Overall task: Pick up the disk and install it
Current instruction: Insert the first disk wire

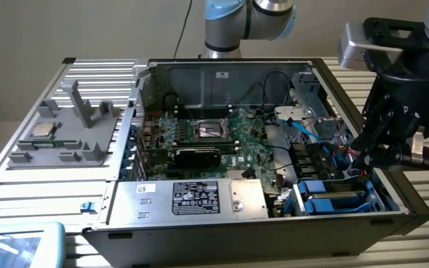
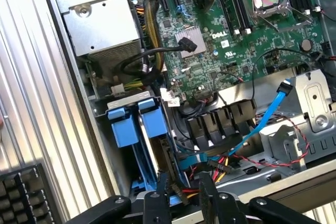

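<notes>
In the drive bay (image 1: pixel 297 194) sits the disk (image 1: pixel 334 204)

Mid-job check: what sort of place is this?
Probably a robotics lab workbench for computer assembly: an open computer case with its motherboard exposed sits on a ribbed metal table, beside a grey parts fixture.

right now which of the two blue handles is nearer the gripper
The blue handle beside the green circuit board; its frame runs toward the gripper. The other handle sits farther from that board.
</notes>
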Available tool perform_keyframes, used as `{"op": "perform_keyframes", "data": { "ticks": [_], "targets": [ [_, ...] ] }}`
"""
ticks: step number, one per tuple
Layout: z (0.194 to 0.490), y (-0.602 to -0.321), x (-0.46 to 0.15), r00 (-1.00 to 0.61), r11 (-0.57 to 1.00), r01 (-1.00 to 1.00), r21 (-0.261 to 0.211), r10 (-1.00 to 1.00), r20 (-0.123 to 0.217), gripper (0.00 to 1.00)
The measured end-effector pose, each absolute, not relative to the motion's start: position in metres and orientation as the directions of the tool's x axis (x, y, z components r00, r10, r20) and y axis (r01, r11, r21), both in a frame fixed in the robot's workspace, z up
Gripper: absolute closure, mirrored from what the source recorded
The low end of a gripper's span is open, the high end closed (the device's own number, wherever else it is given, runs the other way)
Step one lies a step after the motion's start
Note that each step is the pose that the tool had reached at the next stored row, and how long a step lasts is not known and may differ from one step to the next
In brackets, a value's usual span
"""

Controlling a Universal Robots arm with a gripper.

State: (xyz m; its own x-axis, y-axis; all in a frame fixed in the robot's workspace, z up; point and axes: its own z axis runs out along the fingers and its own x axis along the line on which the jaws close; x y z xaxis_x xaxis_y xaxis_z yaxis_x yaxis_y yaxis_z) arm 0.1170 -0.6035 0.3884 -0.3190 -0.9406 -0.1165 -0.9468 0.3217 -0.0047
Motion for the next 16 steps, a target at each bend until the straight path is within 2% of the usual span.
{"op": "perform_keyframes", "data": {
  "ticks": [4,16],
  "targets": [
    [0.384,-0.607,0.117,-0.307,0.309,-0.951,0.002,-0.943,-0.128,0.64],
    [0.376,-0.607,0.118,-0.123,0.124,-0.992,0.003,-0.984,-0.128,0.64]
  ]
}}
